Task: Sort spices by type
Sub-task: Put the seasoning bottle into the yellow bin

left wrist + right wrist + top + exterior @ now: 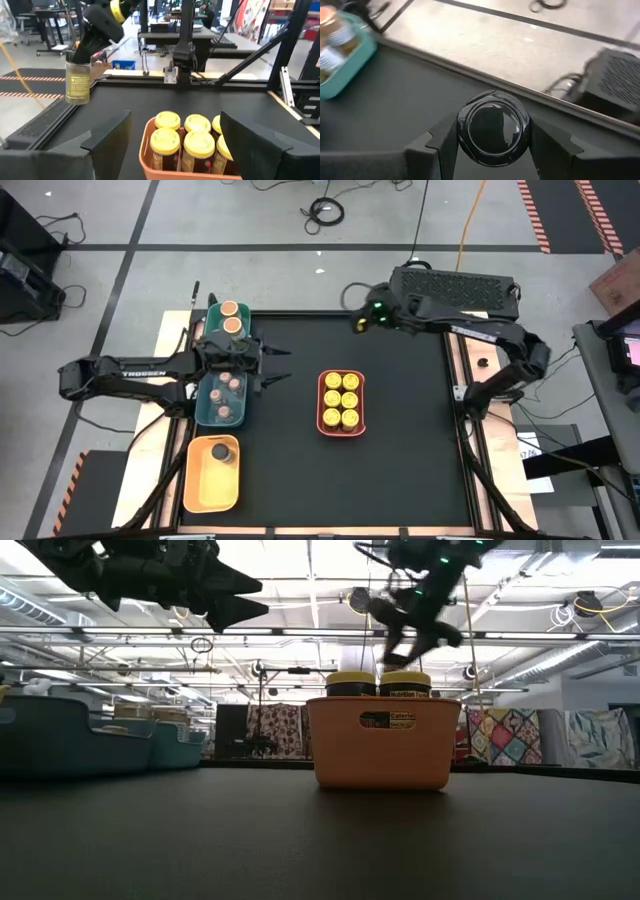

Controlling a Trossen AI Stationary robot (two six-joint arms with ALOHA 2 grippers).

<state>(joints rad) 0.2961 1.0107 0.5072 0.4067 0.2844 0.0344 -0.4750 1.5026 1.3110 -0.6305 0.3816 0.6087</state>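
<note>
Black tabletop (400,460) below us: our right gripper (493,131) pinches a dark-lidded jar (493,126) near the far edge; our left gripper (283,365) hovers spread beside the teal trays (208,412).

Right gripper (360,321) reaching over the table's far edge — fingers (445,145) clamping a dark-lidded jar (493,126). Left gripper (281,366) hovering, fingers spread — nothing between them.

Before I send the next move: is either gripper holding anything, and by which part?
The right gripper holds a dark-lidded spice jar near its top, jaws on opposite sides. The left gripper is open and empty.
</note>
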